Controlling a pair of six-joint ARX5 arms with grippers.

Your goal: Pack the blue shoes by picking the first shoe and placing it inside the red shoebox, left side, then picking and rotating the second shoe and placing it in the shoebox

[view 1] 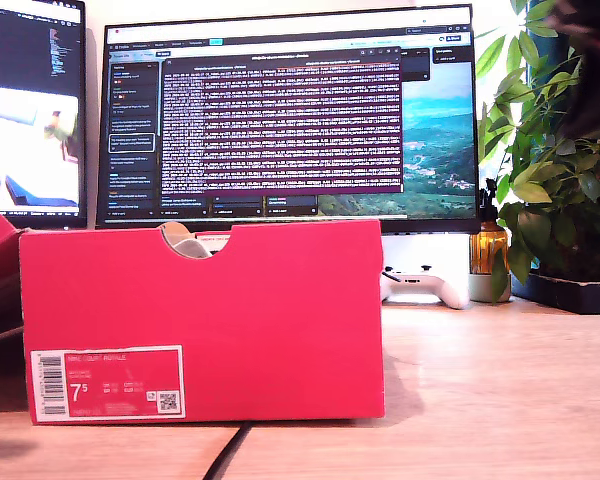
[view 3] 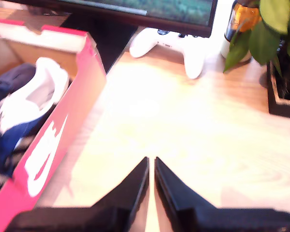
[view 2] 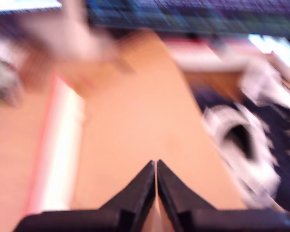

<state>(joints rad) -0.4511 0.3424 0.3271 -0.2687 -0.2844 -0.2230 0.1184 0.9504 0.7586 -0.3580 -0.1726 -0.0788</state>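
Red shoebox (view 1: pixel 210 320) stands on the desk, a blue shoe (view 3: pixel 19 104) already inside. My first gripper (view 2: pixel 156 169) and my second gripper (view 3: pixel 151 166) are both closed on nothing; the second hangs over bare desk beside the box, clear of it.

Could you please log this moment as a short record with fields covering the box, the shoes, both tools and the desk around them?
box: bright red cardboard shoebox, open top, white size label on its front
shoes: navy suede sneaker with white lining lying inside the box
first tool: my first gripper, jaws closed, empty, above the box's inside; view blurred
second tool: my second gripper, jaws closed, empty, over bare wooden desk beside the box
nearby: white game controller, potted plant, monitor
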